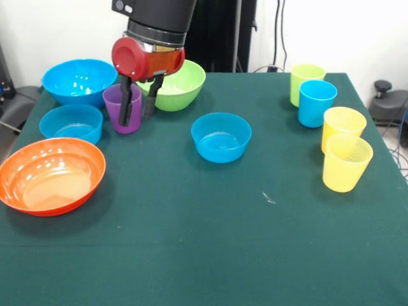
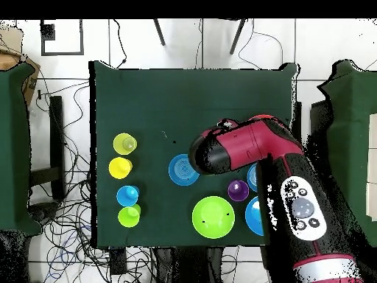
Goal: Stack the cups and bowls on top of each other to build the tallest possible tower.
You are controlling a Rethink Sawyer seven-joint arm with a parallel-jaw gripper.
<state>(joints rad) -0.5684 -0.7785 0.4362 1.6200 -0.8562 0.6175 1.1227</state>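
Reaching straight down from above, the arm (image 2: 254, 144) sets its gripper (image 1: 136, 102) over the purple cup (image 1: 122, 109), 1 finger inside the rim, 1 outside, widely parted. The cup stands upright on the table (image 1: 210, 242), beside the green bowl (image 1: 175, 86).

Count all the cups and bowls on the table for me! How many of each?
Cups: 5 (purple, lime green, blue, two yellow)
Bowls: 5 (orange, lime green, large blue, two smaller blue)
Total: 10
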